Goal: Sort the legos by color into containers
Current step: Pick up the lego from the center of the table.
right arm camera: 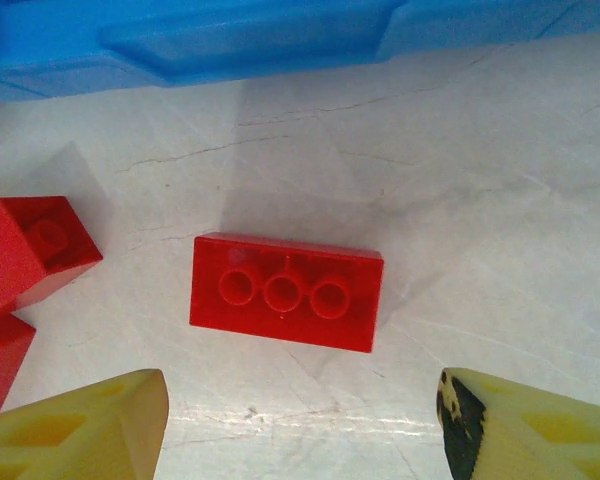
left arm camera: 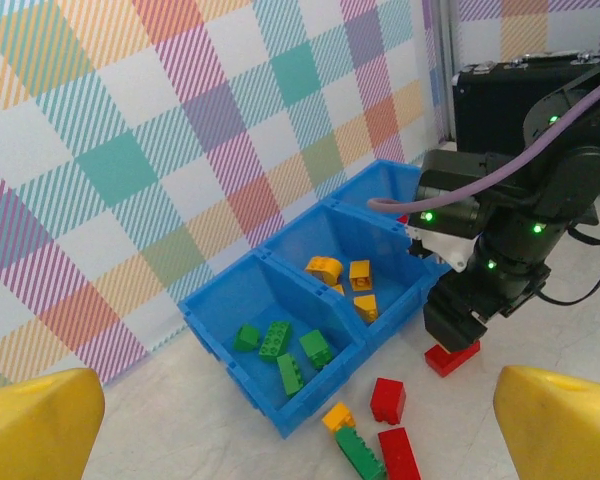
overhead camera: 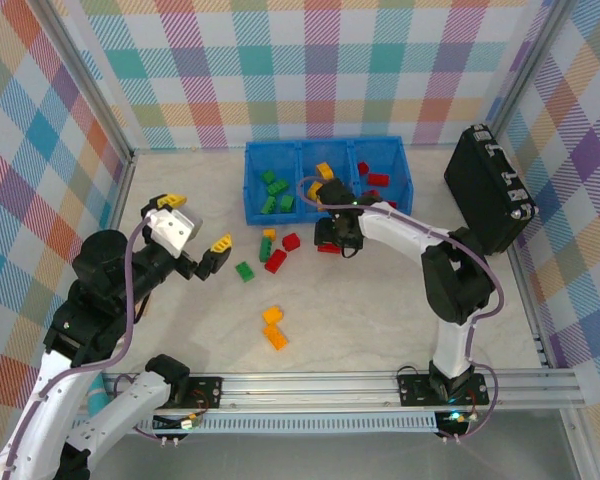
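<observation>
**A:** Legos (overhead camera: 273, 328) lie loose on the counter (overhead camera: 380, 320); 1 red brick (right arm camera: 285, 291) sits flat, near the blue tray (right arm camera: 260, 40).

**B:** Right claw (right arm camera: 300, 425)?

**A:** Fingers apart, 1 either side of that brick, not touching. Left claw (overhead camera: 195, 222) gapes wide, empty.

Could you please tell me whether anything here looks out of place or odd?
The red brick beneath the right gripper lies upside down, with its three hollow underside tubes facing up. Nothing else stands out.
</observation>
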